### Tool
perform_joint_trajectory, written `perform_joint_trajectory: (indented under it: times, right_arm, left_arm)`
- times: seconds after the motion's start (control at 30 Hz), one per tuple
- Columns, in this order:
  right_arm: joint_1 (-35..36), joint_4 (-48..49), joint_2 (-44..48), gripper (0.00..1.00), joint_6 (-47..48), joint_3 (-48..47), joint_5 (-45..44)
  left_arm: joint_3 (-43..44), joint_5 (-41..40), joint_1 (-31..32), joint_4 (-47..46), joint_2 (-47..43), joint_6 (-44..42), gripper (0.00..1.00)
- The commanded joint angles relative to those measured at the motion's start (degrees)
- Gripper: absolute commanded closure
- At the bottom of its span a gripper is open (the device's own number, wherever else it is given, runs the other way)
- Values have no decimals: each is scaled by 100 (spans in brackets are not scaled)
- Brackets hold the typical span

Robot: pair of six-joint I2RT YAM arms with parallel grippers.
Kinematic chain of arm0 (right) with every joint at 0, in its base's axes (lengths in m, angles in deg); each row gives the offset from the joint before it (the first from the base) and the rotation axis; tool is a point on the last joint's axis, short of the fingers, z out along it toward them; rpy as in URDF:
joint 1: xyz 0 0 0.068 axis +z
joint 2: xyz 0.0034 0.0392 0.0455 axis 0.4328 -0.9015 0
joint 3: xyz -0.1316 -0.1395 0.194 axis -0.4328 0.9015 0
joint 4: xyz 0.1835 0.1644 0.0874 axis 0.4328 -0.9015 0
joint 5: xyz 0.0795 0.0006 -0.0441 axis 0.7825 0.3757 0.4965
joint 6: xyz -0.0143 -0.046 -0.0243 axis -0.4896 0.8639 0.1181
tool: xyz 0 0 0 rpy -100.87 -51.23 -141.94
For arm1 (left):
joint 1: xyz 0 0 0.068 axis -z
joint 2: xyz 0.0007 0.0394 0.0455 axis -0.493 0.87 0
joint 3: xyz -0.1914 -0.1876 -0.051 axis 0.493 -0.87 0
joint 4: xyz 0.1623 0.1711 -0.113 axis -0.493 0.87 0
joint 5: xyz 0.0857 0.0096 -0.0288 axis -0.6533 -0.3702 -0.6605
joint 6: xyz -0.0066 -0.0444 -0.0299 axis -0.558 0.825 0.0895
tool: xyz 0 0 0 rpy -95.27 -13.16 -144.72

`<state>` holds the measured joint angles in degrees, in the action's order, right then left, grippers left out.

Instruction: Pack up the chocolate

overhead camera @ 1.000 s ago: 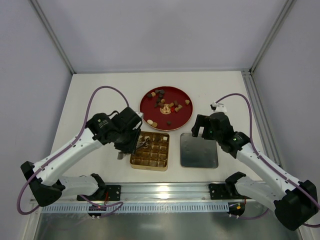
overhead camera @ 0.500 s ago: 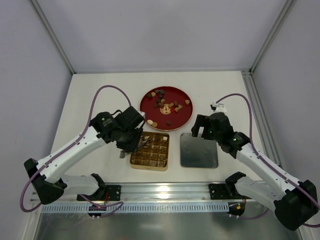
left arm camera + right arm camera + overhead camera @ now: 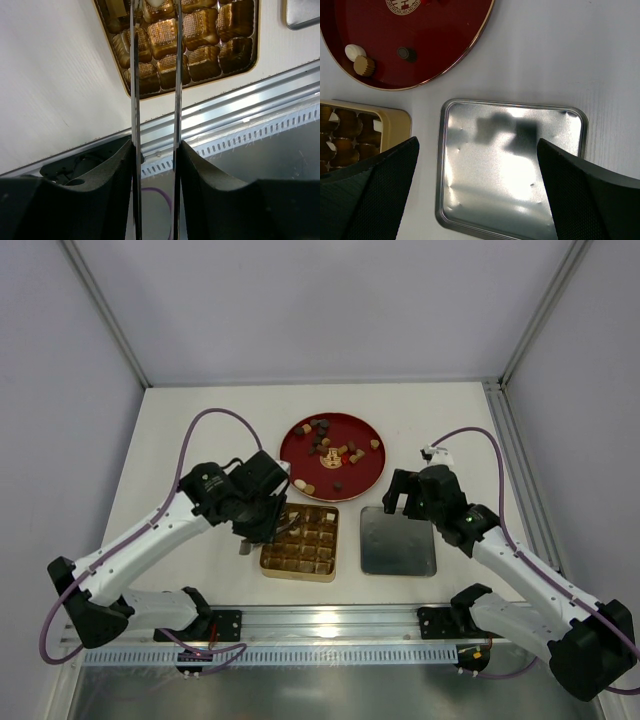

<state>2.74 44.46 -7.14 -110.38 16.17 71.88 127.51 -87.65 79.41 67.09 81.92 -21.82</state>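
The chocolate lies as several brown, tan and cream pieces on the round red plate. Three of them show in the right wrist view. My left gripper is partly open, holding thin metal tweezers, whose tips reach over the gold gridded box. In the left wrist view a cream piece shows between the tweezer tips at the top edge, over the box. My right gripper is open and empty above the silver lid, as the right wrist view also shows.
The silver lid lies flat to the right of the box, below the plate. A metal rail and the arm bases run along the near edge. Frame posts stand at the back corners.
My left gripper has edged slightly to the right over the box's left side. The right arm has not moved.
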Motion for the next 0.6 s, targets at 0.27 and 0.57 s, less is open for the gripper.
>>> perform_joint_trajectory:
  times: [0.27, 0.57]
  right_arm:
    - [-17, 58, -129, 0, 166, -306, 195]
    - [-17, -101, -146, 0, 438, -544, 626]
  left_arm:
    - [1442, -263, -705, -41, 374, -444, 59]
    - [1961, -342, -2823, -1254, 1595, -814, 59]
